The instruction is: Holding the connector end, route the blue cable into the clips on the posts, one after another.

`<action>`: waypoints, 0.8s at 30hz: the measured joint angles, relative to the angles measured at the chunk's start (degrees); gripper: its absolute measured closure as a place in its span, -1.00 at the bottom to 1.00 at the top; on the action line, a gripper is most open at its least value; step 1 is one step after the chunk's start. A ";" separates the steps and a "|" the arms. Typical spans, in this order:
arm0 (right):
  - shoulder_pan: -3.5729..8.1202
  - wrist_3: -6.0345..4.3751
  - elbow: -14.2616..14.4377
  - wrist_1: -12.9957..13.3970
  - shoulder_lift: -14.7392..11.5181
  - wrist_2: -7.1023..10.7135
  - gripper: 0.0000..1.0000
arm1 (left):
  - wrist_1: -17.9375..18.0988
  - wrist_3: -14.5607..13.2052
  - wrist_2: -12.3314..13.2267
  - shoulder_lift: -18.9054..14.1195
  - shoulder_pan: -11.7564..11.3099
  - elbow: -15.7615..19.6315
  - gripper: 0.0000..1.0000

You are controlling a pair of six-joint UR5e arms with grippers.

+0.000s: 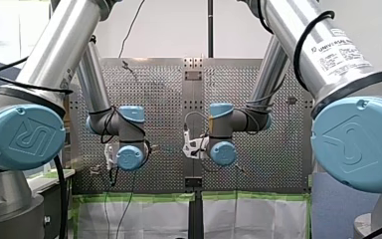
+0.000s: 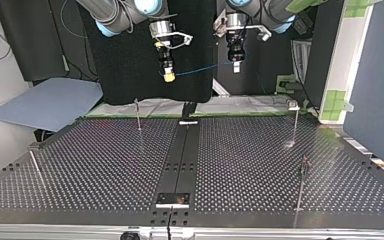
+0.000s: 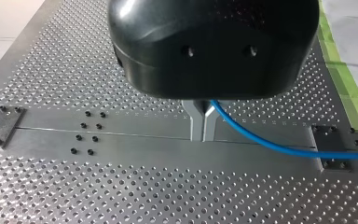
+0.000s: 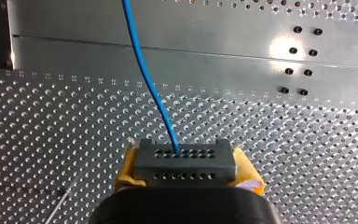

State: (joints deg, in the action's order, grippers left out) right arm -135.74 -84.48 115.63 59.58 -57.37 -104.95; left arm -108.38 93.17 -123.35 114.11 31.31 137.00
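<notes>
Above the table's far edge in the top view, both grippers aloft, well clear of the posts:

- Right gripper point(image 2: 168, 75): hangs from my right arm at that view's left. Its yellow pads point(image 4: 249, 176) are clamped on the connector point(image 4: 185, 164).
- Connector: grey block with two rows of small holes. Its long axis lies crosswise between the pads, and its holed face points sideways toward the left gripper.
- Cable point(image 2: 202, 68): blue and thin. It leaves a hole in the connector's upper row and runs ahead of the right gripper with a slight bend. In the top view its long axis is nearly level, rising a little toward the view's right, and it spans the gap from one gripper to the other in the air. It touches no post.
- Left gripper point(image 3: 202, 125): black body with metal fingers point(image 3: 196, 122) pressed together down to the tips. The cable comes out beside them at their base (the grip point itself is hidden under the body) and trails off sideways over the table.
- Posts point(image 2: 138, 114): four thin rods standing upright on the table, two toward each side. One at the top view's right carries a small clip point(image 2: 293, 106) at its top.
- Table: perforated metal with a plain centre strip point(image 2: 182, 155).
</notes>
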 joint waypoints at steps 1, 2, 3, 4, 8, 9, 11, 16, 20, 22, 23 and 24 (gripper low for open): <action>0.00 0.00 0.01 -0.01 -0.02 0.00 1.00 | 0.00 0.00 0.00 0.00 0.00 0.00 1.00; 0.00 0.00 0.04 -0.03 -0.03 0.00 1.00 | 0.00 0.00 0.00 -0.01 0.00 0.00 1.00; 0.00 0.00 0.05 -0.04 -0.05 0.00 1.00 | -0.01 -0.03 0.02 0.00 -0.01 0.01 1.00; 0.00 0.00 0.04 -0.05 -0.05 0.00 1.00 | -0.09 -0.08 0.08 0.08 -0.02 0.03 1.00; -0.01 0.00 0.06 -0.06 -0.07 0.00 1.00 | -1.32 -0.30 0.35 1.23 -0.07 0.07 1.00; -0.01 0.00 0.06 -0.07 -0.07 0.00 1.00 | -1.73 -0.33 0.39 1.67 -0.07 0.07 1.00; -0.01 0.01 0.07 -0.07 -0.08 0.00 1.00 | -2.13 -0.34 0.41 2.11 -0.08 0.08 1.00; -0.01 0.00 0.09 -0.07 -0.08 0.00 1.00 | -2.51 -0.36 0.44 2.51 -0.09 0.09 1.00; -0.01 0.00 0.08 -0.07 -0.08 0.00 1.00 | -2.54 -0.36 0.44 2.53 -0.09 0.09 1.00; -0.01 0.00 0.09 -0.07 -0.08 0.00 1.00 | -2.54 -0.37 0.44 2.53 -0.09 0.09 1.00; -0.01 0.00 0.08 -0.07 -0.08 0.00 1.00 | -2.55 -0.37 0.44 2.54 -0.09 0.09 1.00; -0.01 0.01 0.08 -0.07 -0.08 0.00 1.00 | -2.55 -0.37 0.44 2.54 -0.09 0.09 1.00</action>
State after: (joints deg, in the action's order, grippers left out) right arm -135.75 -84.48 115.71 59.51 -57.45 -104.95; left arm -110.93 92.81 -122.91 116.65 31.22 137.09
